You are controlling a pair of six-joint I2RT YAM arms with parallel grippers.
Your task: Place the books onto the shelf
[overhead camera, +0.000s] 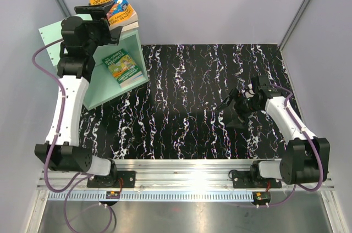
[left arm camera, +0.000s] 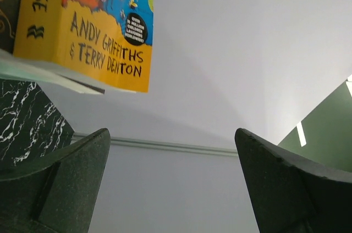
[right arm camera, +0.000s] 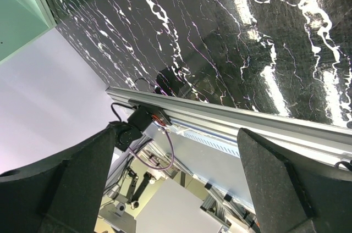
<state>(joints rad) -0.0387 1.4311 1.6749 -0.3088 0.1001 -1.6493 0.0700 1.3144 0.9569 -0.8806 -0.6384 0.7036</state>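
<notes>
left hand (left arm camera: 171,133) wide apart and empty, up beside the orange book (overhead camera: 114,5) stacked on top of the shelf (overhead camera: 99,93); green book (overhead camera: 122,68) sits inside it, right hand (right arm camera: 177,129) gapes empty over the bench (overhead camera: 192,79). I'd back the left away slowly, that stack looks like it overhangs

Books (overhead camera: 113,7) atop and inside mint shelf (overhead camera: 104,93)

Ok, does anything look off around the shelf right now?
Yes. The blue-orange Storey Treehouse book lies on top of the mint-green shelf rather than inside it, askew and jutting past the top edge. The green Storey Treehouse book shows in the open face.
</notes>
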